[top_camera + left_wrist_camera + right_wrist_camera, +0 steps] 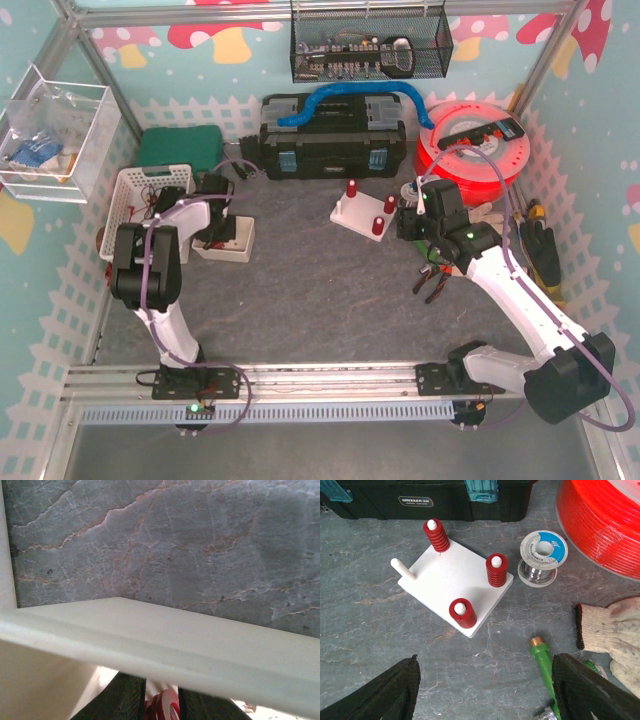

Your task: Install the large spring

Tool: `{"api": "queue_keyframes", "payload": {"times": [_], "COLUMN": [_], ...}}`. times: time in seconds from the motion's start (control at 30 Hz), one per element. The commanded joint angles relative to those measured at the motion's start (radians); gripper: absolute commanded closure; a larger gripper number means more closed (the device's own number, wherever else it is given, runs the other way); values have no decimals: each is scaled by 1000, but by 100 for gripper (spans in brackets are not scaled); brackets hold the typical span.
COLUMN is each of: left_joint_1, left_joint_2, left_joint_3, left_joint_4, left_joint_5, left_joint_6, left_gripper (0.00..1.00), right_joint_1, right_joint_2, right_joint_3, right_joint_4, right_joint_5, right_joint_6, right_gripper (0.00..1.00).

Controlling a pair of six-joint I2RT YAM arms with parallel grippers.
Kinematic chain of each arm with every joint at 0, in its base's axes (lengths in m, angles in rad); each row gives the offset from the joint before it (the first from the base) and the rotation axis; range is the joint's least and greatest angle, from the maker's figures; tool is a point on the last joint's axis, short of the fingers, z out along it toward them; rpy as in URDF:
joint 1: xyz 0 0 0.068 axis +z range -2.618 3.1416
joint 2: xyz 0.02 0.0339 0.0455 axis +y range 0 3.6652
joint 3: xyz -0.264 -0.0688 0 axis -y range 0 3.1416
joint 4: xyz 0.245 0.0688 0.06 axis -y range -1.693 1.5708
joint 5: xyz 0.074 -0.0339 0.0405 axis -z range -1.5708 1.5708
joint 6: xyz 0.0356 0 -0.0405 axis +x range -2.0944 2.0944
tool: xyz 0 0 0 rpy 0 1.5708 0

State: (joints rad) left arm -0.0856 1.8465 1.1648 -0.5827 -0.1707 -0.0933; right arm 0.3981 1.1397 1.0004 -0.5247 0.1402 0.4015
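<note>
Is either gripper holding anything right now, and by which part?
Left gripper holds nothing yet; a red spring is between or below its fingers. Right gripper is open, empty.

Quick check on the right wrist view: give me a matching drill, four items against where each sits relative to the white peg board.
Items:
1 bare peg
2 solder spool
3 black toolbox
4 green fitting

Places:
A beyond the white peg board
B at its left corner
C beside it, to the right
D nearer the camera than the board

Pairs: 1-B, 2-C, 3-A, 4-D
</note>
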Motion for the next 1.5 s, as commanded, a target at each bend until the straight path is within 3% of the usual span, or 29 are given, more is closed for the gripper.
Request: {"api": "queue_keyframes", "payload": {"times": [0.0,0.1,0.27,0.5,1.13,1.27,1.47], "left_joint_1": [6,2,-3,-3,6,7,7], "left_joint_2": [-43,-90,-186,-176,-27,15,18], "left_joint_3": [32,0,-28,10,27,38,39], "left_joint_4": [-21,-17,21,-121,-173,-163,-148], "left_joint_5": [10,8,94,158,-20,-3,56], "left_joint_6": [53,145,366,610,717,719,716], "left_gripper": [71,58,57,58,49,52,76], "right_joint_1": [-5,-5,-5,-5,-5,-5,-5], "right_joint_2": [-8,-14,-28,-23,-9,-9,-21], "right_joint_3": [6,1,-21,-4,32,27,25], "right_joint_4": [-10,-11,2,-9,-49,-51,-62], "right_joint_5": [-6,-8,-17,-26,-7,-2,10], "right_joint_6": [17,22,31,-7,-61,-59,-49], "right_gripper": [27,27,27,27,27,27,27]}}
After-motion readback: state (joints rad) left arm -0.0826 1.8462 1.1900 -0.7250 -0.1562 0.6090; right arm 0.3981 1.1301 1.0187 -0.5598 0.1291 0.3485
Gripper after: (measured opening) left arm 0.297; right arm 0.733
